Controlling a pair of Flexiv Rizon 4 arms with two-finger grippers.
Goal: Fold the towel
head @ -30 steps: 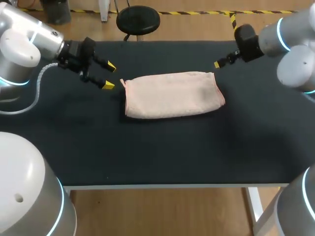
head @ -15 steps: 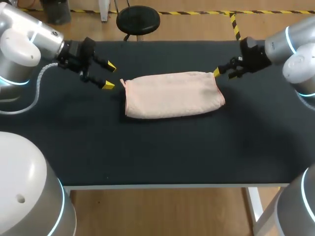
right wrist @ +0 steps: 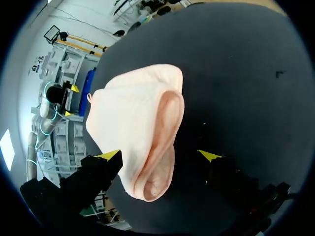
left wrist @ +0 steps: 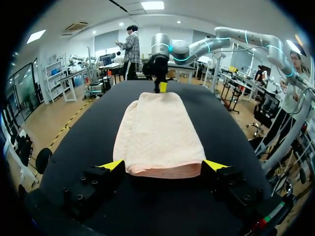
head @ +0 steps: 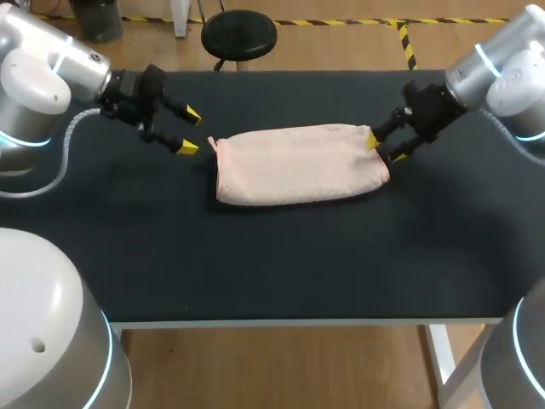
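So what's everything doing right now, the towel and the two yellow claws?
towel: folded over, lying flat on the black table.
left gripper: open, just off the towel's left end, not touching it.
right gripper: open, with the towel's right end between its fingers, not gripping it.
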